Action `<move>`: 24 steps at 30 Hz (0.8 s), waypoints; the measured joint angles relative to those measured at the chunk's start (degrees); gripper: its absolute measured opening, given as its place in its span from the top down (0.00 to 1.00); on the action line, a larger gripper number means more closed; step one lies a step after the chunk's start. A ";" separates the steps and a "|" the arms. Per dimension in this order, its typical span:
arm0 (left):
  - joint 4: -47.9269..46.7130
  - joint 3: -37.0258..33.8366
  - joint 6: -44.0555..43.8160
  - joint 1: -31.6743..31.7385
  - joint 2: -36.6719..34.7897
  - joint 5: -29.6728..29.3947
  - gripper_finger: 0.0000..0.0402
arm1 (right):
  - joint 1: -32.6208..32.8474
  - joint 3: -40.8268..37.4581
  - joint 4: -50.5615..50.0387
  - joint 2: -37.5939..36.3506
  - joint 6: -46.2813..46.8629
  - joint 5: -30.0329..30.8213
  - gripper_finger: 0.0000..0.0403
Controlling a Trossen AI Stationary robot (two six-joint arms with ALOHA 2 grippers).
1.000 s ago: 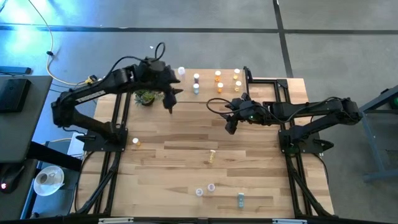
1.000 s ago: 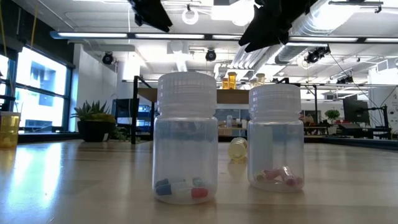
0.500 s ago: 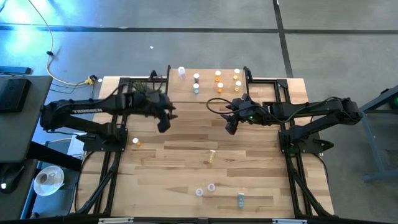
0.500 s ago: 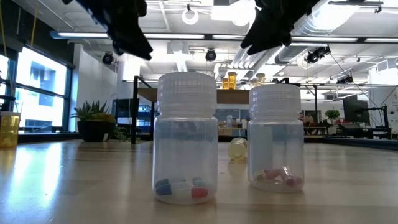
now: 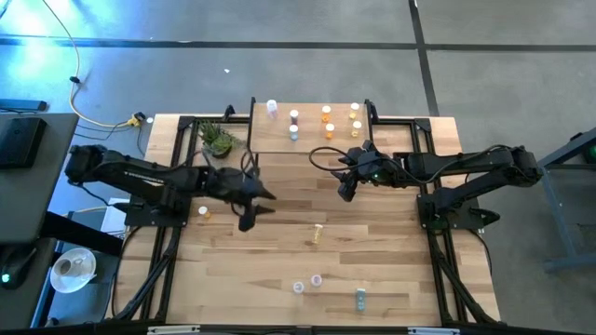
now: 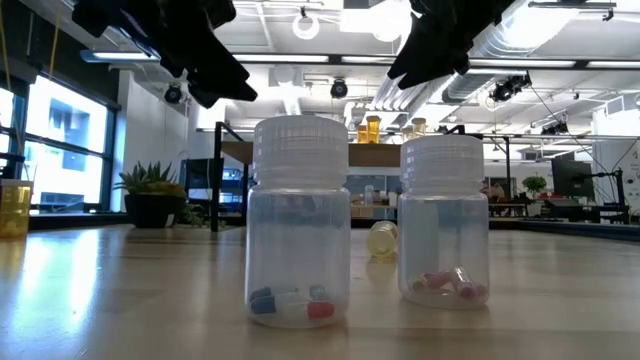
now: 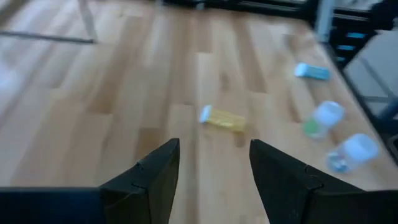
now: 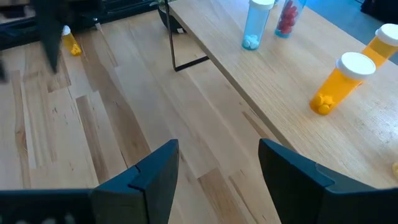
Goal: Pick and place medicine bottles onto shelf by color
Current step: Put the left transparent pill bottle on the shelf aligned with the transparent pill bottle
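The shelf [image 5: 312,140] stands at the table's far middle with several medicine bottles upright on it: white [image 5: 272,107], teal [image 5: 293,133] and orange [image 5: 328,129]. A yellow bottle [image 7: 222,118] lies on its side mid-table. Two clear bottles [image 6: 300,220] [image 6: 445,220] stand near the front edge, and a teal one [image 5: 359,298] lies beside them. My left gripper [image 5: 253,210] hangs open above bare table, left of the yellow bottle [image 5: 318,234], with nothing between its fingers. My right gripper [image 5: 346,191] stands open and empty above the table, just in front of the shelf.
A small potted plant [image 5: 218,140] sits by the shelf's left end. One yellow bottle [image 5: 202,212] stands near the table's left edge. Black frame rails run along both sides of the table. The mid-table yellow bottle lies between the two grippers and the front bottles.
My left gripper has swung from beside the plant and the shelf's left end toward the table's near edge and come down, tipping closer to level. It now hangs lower, left of the lying yellow bottle, its fingers as far apart as before. No bottle has moved.
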 joint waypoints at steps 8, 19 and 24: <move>9.89 0.02 -0.58 -6.29 7.72 3.38 0.53 | 0.00 0.00 -0.87 0.01 -0.10 0.00 0.47; 15.99 2.24 -3.02 -12.53 15.77 2.81 0.40 | 0.00 0.00 -1.31 0.02 0.08 0.00 0.47; 19.33 4.08 0.11 -15.76 20.24 2.81 0.39 | 0.00 0.00 -1.78 0.02 0.08 0.00 0.47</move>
